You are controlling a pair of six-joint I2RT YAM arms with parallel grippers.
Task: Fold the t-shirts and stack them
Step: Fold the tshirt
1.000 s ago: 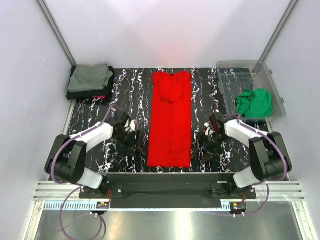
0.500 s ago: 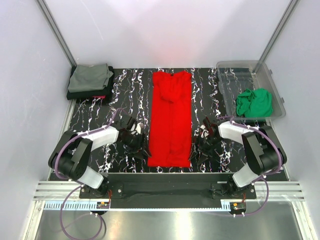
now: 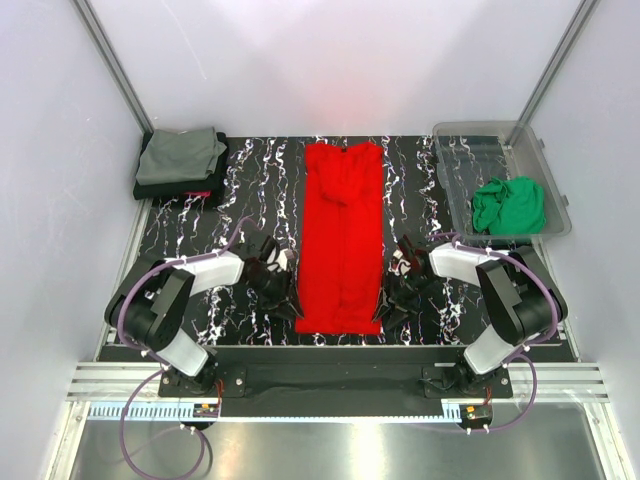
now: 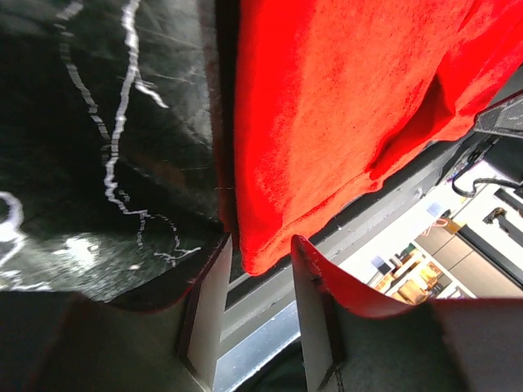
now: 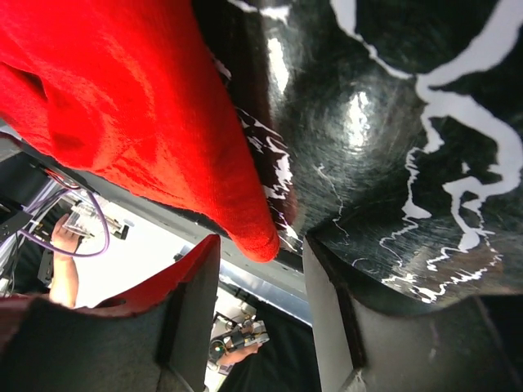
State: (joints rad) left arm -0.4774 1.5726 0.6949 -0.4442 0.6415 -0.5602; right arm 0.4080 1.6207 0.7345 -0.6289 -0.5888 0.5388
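The red t-shirt (image 3: 341, 240) lies folded into a long strip down the middle of the black marbled table (image 3: 190, 240). My left gripper (image 3: 288, 306) is open at its near left corner; the left wrist view shows that corner (image 4: 261, 253) just between the fingers (image 4: 208, 310). My right gripper (image 3: 384, 310) is open at the near right corner, which shows in the right wrist view (image 5: 265, 241) between the fingers (image 5: 327, 318). The green t-shirt (image 3: 509, 203) lies crumpled in a clear bin. The grey-olive t-shirt (image 3: 180, 154) lies folded on a dark one (image 3: 165, 187) at the back left.
The clear plastic bin (image 3: 500, 135) stands at the back right. Metal frame posts rise at both back corners. The table's near edge and a metal rail (image 3: 330, 378) run just below both grippers.
Both grippers have moved inward and toward the near edge, from beside the red t-shirt to its two near corners.
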